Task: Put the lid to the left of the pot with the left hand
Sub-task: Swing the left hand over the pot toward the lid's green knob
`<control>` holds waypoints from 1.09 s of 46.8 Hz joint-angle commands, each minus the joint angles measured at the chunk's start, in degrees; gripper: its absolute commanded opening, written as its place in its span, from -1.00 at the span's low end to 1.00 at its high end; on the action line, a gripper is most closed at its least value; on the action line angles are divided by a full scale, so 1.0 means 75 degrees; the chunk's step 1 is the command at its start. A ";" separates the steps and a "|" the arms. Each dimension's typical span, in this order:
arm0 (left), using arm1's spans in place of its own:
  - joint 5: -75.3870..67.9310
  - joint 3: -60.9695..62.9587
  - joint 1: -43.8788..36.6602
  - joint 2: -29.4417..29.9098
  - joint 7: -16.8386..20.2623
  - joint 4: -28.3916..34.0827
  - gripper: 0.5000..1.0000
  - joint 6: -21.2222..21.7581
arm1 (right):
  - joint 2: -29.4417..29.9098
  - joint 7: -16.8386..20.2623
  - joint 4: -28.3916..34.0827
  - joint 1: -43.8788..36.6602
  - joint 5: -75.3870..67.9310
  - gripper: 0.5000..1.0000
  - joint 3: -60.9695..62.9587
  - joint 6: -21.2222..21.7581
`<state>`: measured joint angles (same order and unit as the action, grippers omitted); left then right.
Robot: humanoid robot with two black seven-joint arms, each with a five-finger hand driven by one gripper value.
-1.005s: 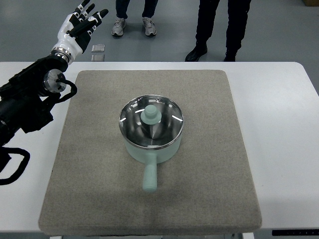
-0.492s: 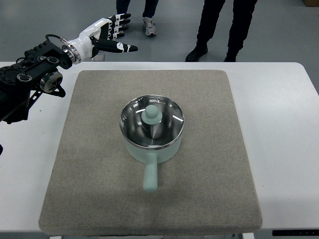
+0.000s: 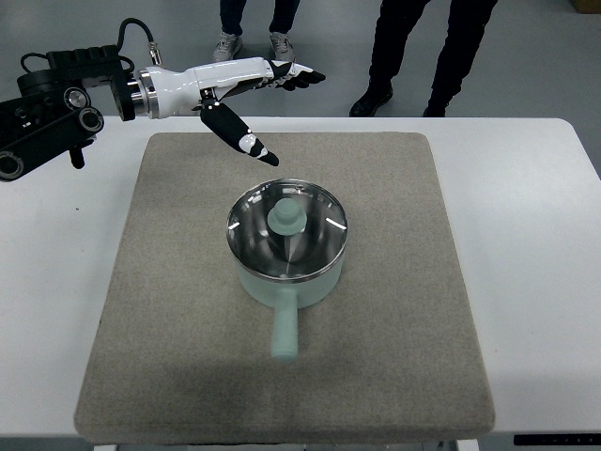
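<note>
A pale green pot (image 3: 286,282) stands in the middle of the grey mat (image 3: 169,310), its handle pointing toward me. The shiny steel lid (image 3: 319,230) with a pale green knob (image 3: 285,218) sits on the pot. My left hand (image 3: 254,99) reaches in from the upper left, white with black fingertips, fingers spread and holding nothing. It hovers above the mat's far edge, up and left of the lid, thumb angled down toward the pot. No right arm shows.
The mat lies on a white table (image 3: 535,235). Beyond the far edge stand two people, seen as legs and shoes (image 3: 223,47) (image 3: 374,94) on the grey floor.
My left arm has swung right and stretched out over the table's far edge toward the pot, the hand turning from upright to level. Pot and lid have not moved.
</note>
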<state>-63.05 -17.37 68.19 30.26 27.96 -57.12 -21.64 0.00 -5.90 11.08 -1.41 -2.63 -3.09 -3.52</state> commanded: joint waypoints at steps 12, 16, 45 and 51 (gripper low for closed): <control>-0.1507 0.0019 0.0212 0.0091 0.0291 -0.0364 0.97 -0.0185 | 0.0000 0.0002 0.0000 0.0000 0.0011 0.69 0.0002 0.0000; -0.1940 0.0124 0.0247 0.0091 0.0349 -0.0528 0.97 -0.0185 | 0.0000 0.0002 0.0000 0.0000 0.0000 0.69 -0.0010 0.0000; -0.3663 0.2128 0.2369 0.0547 0.0938 -0.1618 0.97 -0.0255 | 0.0000 0.0002 0.0000 0.0000 0.0000 0.69 -0.0010 0.0000; -0.4576 0.2140 0.2369 0.0548 0.0938 -0.1677 0.97 -0.0232 | 0.0000 0.0002 0.0000 0.0000 0.0000 0.69 0.0002 0.0000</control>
<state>-93.77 -1.33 85.91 34.36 35.02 -69.51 -23.56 0.00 -5.89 11.06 -1.41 -2.61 -3.10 -3.52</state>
